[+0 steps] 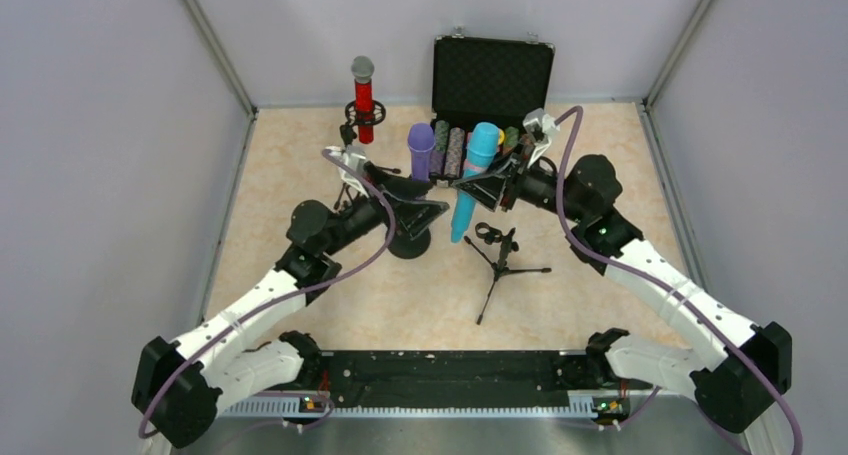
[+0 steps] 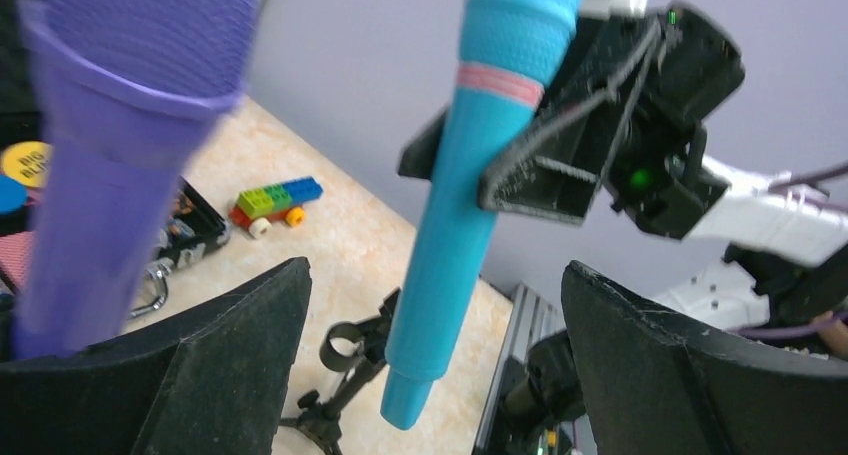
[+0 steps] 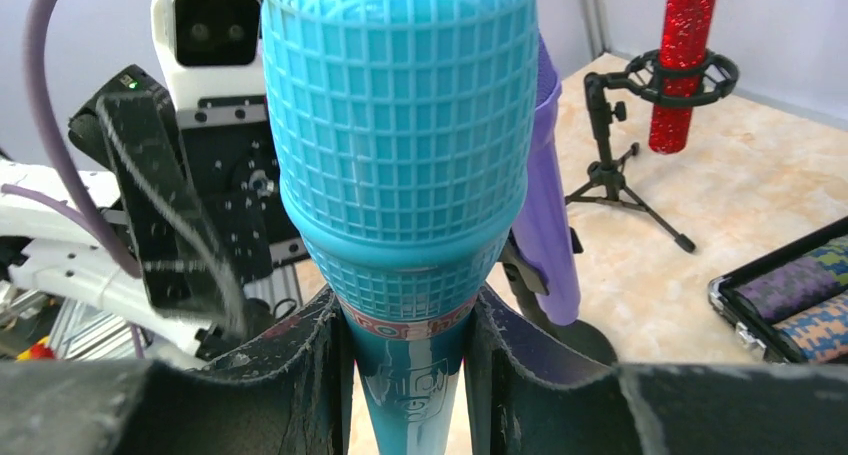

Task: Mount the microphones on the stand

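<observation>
Starting far left: the glittery red microphone with silver mesh head [image 1: 363, 97] stands upright in the ringed shock mount of a black tripod stand [image 1: 352, 133], near the back wall.

Next, the all-purple plastic microphone [image 1: 421, 147] with a flared, fine-mesh head. It is upright in the clip of a black stand with a round base [image 1: 408, 245]. The left gripper [image 1: 418, 205] sits just beside it, jaws spread wide and nothing between them. Its rough black fingers [image 2: 235, 360] are to the side of the purple body; I can't tell if they touch it.

Centre: the turquoise microphone with a pink band [image 1: 480, 145] has a square-grid moulded head and a smooth tapered body. It is off the table, tilted, head up. The right gripper [image 1: 478, 182] is clamped on it at the band, just under the head, with one padded finger [image 3: 300, 375] on each side. Its tail end hangs near the ring clip of a small black folding tripod stand [image 1: 500, 260], not touching; that clip is vacant.

Back right: a black hard case [image 1: 492, 75] with the lid up and egg-crate foam in the lid. Rows of patterned chips sit in the tray. A small toy car of coloured bricks [image 2: 275, 203] is on the table beside it.

The table surface [image 1: 300, 165] is matte beige marble-pattern. The walls [image 1: 100, 125] are plain pale grey panels with metal corner posts. A ribbed aluminium rail [image 1: 450, 407] runs along the near edge.
</observation>
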You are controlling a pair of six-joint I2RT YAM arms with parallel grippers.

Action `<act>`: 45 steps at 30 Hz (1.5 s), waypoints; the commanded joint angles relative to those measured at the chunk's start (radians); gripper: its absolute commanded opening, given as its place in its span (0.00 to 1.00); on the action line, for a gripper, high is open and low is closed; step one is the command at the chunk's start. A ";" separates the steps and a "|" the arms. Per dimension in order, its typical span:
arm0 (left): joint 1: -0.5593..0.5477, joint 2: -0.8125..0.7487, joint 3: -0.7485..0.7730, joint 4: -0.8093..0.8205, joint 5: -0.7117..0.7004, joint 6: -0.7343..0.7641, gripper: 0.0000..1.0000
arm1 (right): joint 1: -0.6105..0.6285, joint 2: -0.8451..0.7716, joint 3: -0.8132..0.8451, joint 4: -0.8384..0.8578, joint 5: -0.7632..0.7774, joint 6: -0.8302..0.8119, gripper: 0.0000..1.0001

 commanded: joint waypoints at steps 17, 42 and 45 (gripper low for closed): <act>0.605 -0.238 -0.033 -0.389 -0.199 -0.106 0.99 | -0.007 0.024 0.064 -0.075 0.047 -0.077 0.00; 0.603 -0.097 -0.072 -0.619 -0.073 0.602 0.99 | -0.007 -0.009 0.150 -0.224 0.220 -0.259 0.00; 0.598 -0.095 -0.081 -0.593 -0.061 0.616 0.99 | -0.008 -0.019 0.133 -0.230 0.230 -0.277 0.00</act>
